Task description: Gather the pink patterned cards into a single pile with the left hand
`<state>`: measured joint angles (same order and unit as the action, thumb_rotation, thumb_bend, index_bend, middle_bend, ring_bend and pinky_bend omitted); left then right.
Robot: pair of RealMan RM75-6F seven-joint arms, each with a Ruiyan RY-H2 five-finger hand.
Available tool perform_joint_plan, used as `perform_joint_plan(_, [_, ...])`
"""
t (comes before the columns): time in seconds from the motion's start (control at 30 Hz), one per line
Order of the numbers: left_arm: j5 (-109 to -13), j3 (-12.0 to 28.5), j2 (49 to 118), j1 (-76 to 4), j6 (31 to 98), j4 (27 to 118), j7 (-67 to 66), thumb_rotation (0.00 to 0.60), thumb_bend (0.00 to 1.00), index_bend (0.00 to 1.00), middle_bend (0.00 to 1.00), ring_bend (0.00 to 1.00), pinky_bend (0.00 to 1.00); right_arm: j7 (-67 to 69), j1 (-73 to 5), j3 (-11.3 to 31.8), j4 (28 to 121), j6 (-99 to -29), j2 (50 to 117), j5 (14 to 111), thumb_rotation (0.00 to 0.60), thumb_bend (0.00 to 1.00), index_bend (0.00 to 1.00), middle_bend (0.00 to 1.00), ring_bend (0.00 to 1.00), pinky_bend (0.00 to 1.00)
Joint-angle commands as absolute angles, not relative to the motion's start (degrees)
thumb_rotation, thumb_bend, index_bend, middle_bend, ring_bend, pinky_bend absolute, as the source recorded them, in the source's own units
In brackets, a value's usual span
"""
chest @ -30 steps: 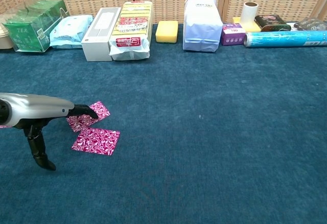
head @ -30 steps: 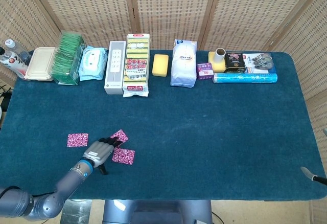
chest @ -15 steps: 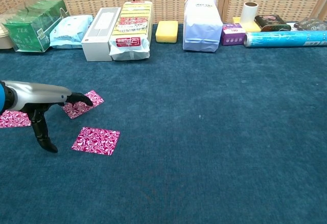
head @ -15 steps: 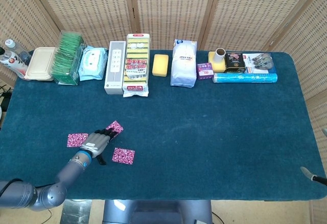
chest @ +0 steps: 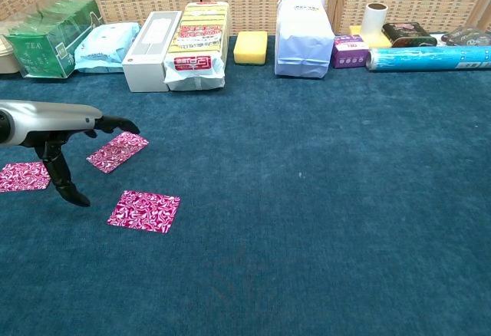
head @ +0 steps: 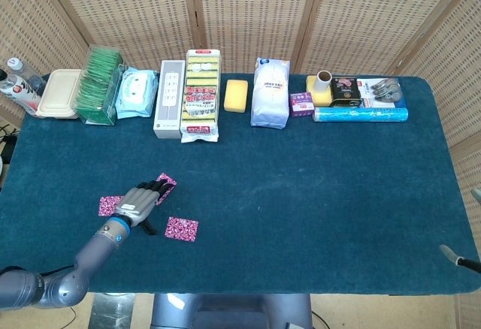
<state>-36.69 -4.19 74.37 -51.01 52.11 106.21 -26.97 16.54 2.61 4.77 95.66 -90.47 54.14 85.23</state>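
left hand (head: 137,202) flat, fingers (chest: 115,125) stretched over pink card (chest: 117,152)

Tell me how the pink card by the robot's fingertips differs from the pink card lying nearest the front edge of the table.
The card by the fingertips lies further back on the table and is turned at an angle; the front card lies squarer to the table's edge. The left hand hangs over the first, its fingertips at that card's far end, while the front card lies apart from the hand with nothing over it. Both lie flat on the blue cloth and share the same pink-and-white pattern.
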Motion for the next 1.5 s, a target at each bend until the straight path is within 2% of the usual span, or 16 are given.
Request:
perform_joint_plan(0.03, [-44.39,-5.1,75.49,-46.75,56.8,108.76,-25.37,0.6,0.06,0.01,0.0,0.0,0.07,16.68,2.67,4.76,95.64,-90.57,54.12,85.27,0.6,0.0,0.04,0.0,0.0,0.0])
perform_joint_plan(0.27, [-44.34,-5.1,80.12,-45.08,62.47,108.49,-30.21,0.6,0.08,0.15,0.0,0.0,0.07,17.61,2.82,4.85,95.4,-90.81,53.93,85.16,0.6,0.0,0.04,0.0,0.0,0.0])
perform_joint_plan(0.73, [-42.83,-5.01,86.44,-42.91,68.77,107.72,-38.66,0.6,0.08,0.19,0.0,0.0,0.07,18.55,2.86,4.88,95.09,-90.81,53.74,85.16,0.6,0.0,0.04,0.0,0.0,0.0])
perform_joint_plan(1.5, [-44.13,-2.5,95.54,-39.65,72.28,102.45,-43.21,0.6,0.13,0.28,0.0,0.0,0.07,20.23,3.0,5.03,94.5,-91.03,53.46,85.06,0.6,0.0,0.04,0.0,0.0,0.0])
